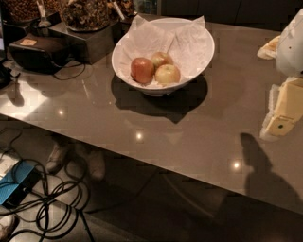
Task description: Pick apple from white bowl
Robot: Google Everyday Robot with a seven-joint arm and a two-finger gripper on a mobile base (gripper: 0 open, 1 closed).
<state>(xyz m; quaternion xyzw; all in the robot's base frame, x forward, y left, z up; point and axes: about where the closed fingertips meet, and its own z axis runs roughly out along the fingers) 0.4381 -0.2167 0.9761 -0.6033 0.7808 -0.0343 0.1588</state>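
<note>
**Right of the white bowl, a gripper at the table's far side**

Well to the right of the white bowl [163, 90], at the edge of the view, hangs the gripper [284, 116]. It is a pale yellow and white shape above the brown table [189, 137], clear of the bowl and touching none of the fruit. It is wide open. Its dark shadow [255, 153] falls on the tabletop, nearer the viewer than the bowl and off to the right.

The bowl itself stands upright on the table, lined with crumpled white paper [151, 38] that rises above the rim at the back. Three apples lie inside it, close together. The apple [167, 74] — the palest one, yellow-green with a faint blush — sits at the front right of the bowl's hollow. It touches the darker red apple [142, 70] on its left, and the smaller red-and-yellow apple [161, 58] lies just behind the two.

Left of the bowl on the same table are a black case [38, 52] and a dark stand holding a container of brown nuts or snacks [85, 14].

Below and left of the bowl, on the floor, lie tangled black cables [47, 201] and a blue box [14, 186].
</note>
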